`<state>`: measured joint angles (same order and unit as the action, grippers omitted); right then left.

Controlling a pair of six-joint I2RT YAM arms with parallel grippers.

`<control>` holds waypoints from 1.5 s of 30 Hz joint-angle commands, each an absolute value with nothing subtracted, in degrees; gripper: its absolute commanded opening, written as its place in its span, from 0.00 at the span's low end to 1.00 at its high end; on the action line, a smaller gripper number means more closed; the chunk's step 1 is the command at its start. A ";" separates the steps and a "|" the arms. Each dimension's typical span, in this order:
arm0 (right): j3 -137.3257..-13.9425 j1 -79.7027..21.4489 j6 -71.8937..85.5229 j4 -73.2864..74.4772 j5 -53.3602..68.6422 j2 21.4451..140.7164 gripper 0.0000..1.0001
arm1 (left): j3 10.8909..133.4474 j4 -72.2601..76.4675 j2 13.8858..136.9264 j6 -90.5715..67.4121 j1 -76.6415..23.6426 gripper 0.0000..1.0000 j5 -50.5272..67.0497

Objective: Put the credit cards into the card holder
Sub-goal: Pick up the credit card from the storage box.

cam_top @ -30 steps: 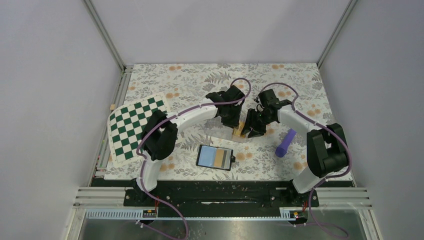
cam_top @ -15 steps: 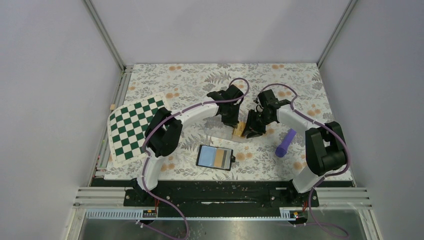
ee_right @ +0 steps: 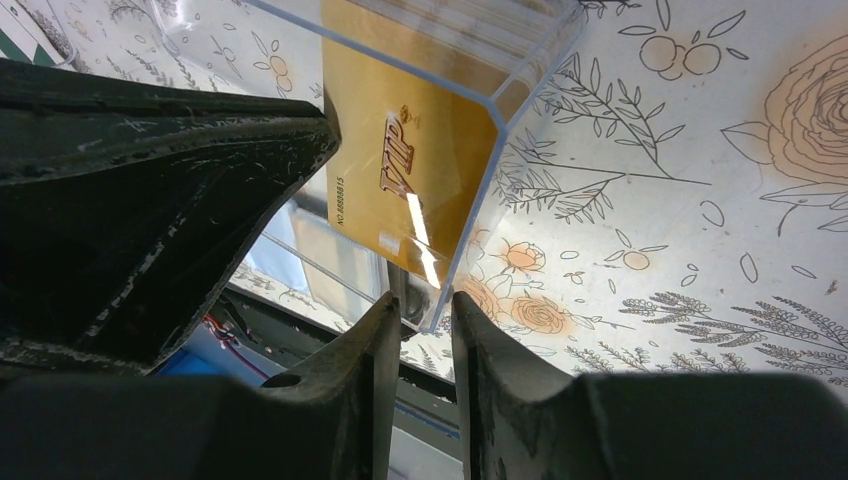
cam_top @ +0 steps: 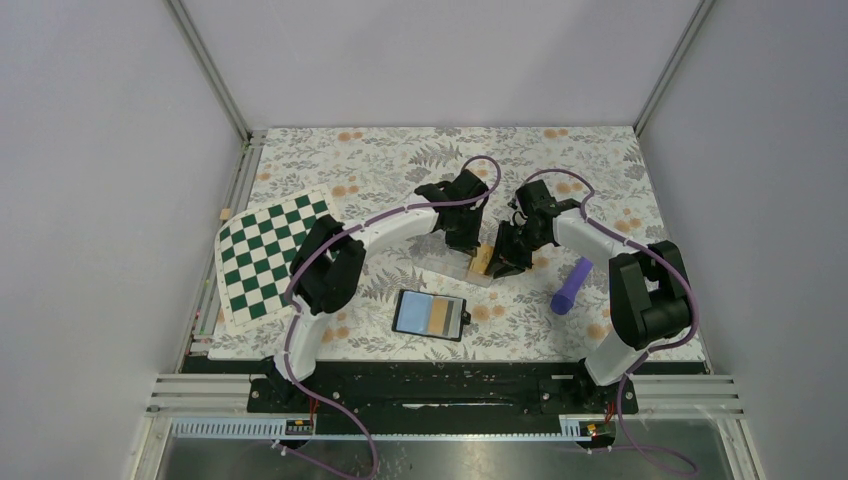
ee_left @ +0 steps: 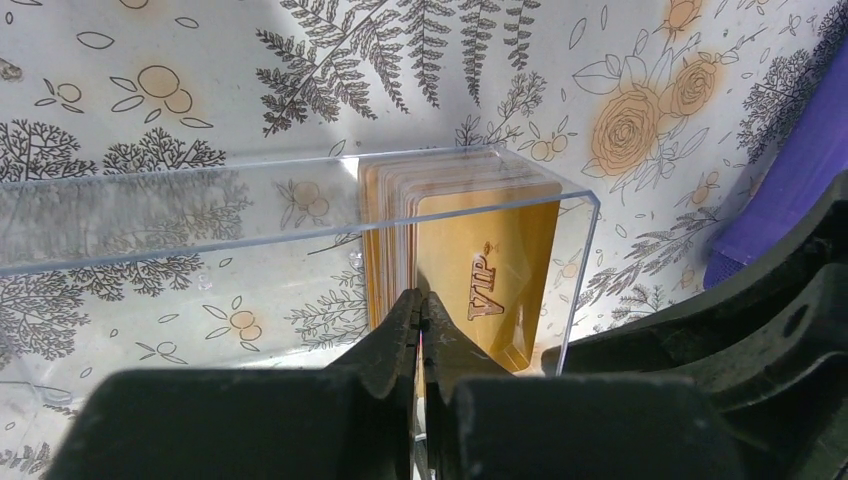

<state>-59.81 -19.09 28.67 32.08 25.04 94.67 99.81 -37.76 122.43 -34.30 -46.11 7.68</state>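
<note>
Credit cards (ee_left: 395,250) stand on edge as a gold stack at one end of the clear plastic box (ee_left: 200,205), which sits on the floral table (cam_top: 380,170) between the two arms. The front card (ee_right: 400,160), marked VIP, leans out from the rest of the stack. My left gripper (ee_left: 420,305) is right at the near edge of that stack, where the front card parts from the others. Its jaws are pinched down to a thin slit, and I can't tell whether a card edge is actually caught in there. My right gripper (ee_right: 428,320) is at the same end of the box from the other side. Its fingers (ee_right: 375,340) are narrow, with the box's corner wall sitting between the tips, but it isn't clamping the box. The VIP card is just behind that wall. The card holder (cam_top: 431,313) lies flat and open, nearer the arm bases than the box and apart from both grippers, with a pale blue panel and a tan panel showing. A purple cylinder (cam_top: 568,286) lies to the right of the box, near the right arm. A green checkerboard (cam_top: 268,252) lies at the table's left edge.
</note>
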 commanded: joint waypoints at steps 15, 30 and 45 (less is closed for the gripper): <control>-60.73 -18.98 27.84 32.34 26.23 94.00 0.31 | 98.97 -36.24 115.79 -33.85 -47.68 0.18 5.13; -60.56 -18.96 27.77 32.27 26.33 93.98 0.31 | 101.92 -40.88 122.81 -34.73 -47.40 0.24 7.96; -60.73 -18.92 27.75 32.34 26.37 94.01 0.31 | 104.16 -39.61 120.12 -34.12 -47.97 0.00 9.32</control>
